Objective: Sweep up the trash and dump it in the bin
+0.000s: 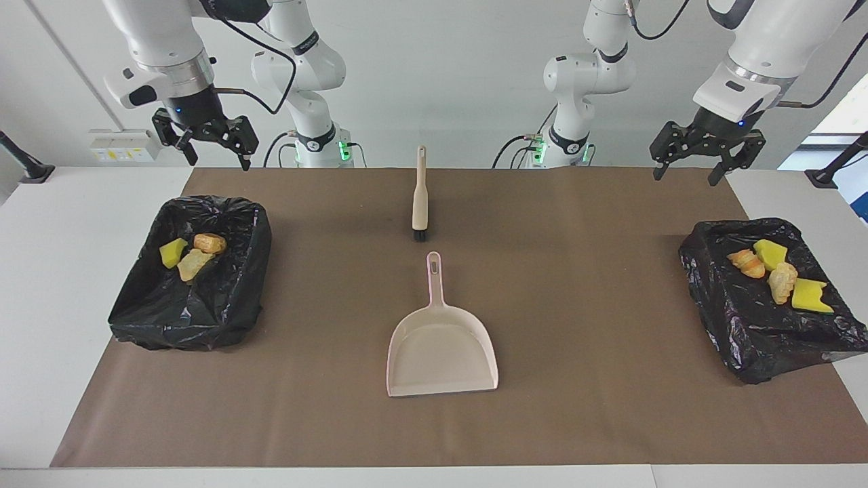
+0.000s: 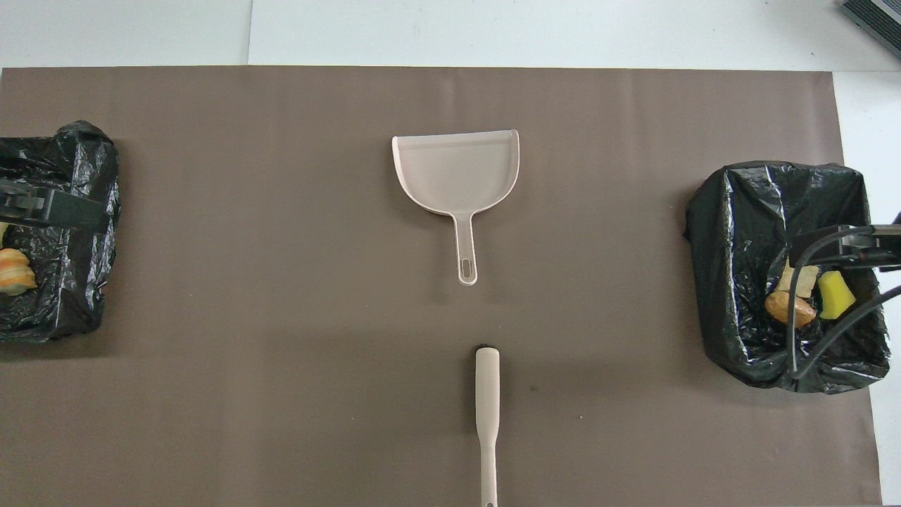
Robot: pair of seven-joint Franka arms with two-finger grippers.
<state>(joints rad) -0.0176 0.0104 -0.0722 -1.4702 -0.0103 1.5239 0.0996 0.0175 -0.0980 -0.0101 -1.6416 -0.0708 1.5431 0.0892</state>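
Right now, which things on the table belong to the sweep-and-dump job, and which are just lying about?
Job:
- trash pieces, three in the bin at the right arm's end
- four more in the second bin
- brush
- dustpan, empty
- left gripper and right gripper, both raised, open

Lying about:
- brown mat
- wall socket box

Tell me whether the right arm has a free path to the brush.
Probably yes: the right gripper hangs open and empty, and only bare mat separates it from the brush, whose handle points toward the robots.
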